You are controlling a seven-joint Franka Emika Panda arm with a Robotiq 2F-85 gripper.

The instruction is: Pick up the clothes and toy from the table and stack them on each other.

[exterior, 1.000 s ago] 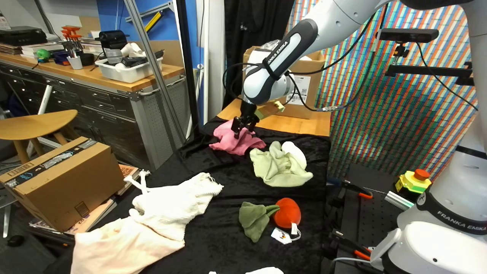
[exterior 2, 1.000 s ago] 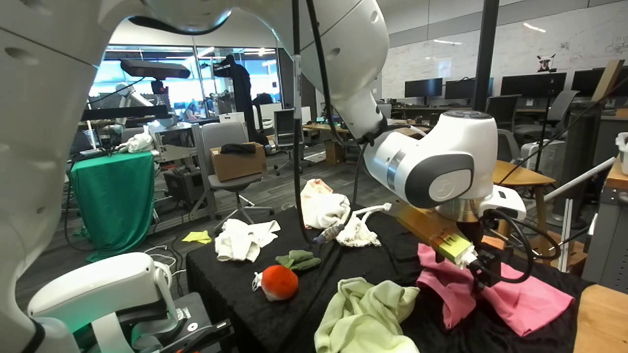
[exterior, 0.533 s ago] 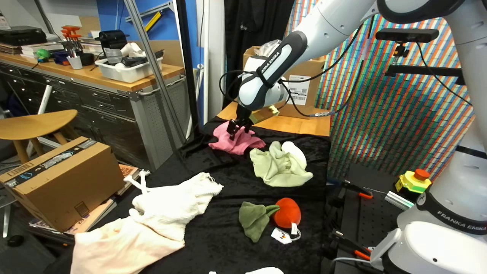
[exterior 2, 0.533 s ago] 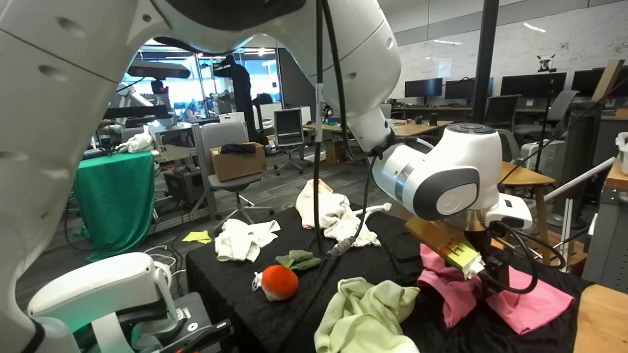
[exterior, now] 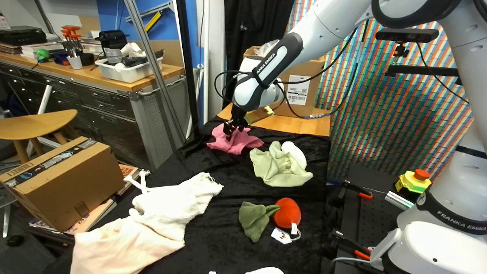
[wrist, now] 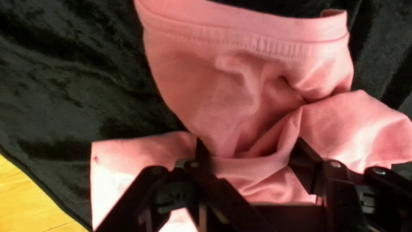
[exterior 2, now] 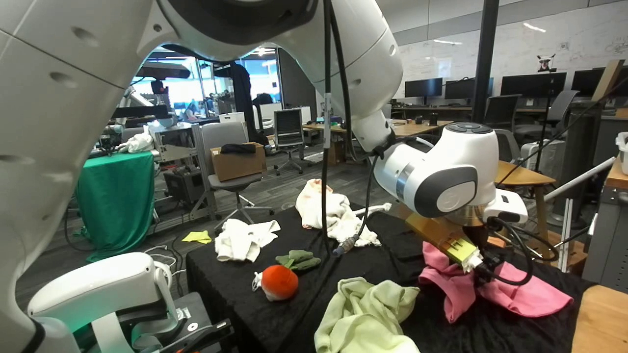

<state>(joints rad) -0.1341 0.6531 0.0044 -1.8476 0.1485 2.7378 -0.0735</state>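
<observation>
Black-draped bench (exterior: 218, 213) lies below the claw (wrist: 250, 145). Jaws stand apart astride pink cloth (wrist: 225, 87); shallow closure risks slippage.

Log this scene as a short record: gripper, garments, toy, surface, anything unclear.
Gripper: at the pink garment, jaws apart
Other garments: light-green garment, white garment, white-and-peach heap
Plush toy: red, with green leaves and a white tag; not yet on any garment
Surface: black cloth
Unclear: white item partly hidden by the light-green garment
</observation>
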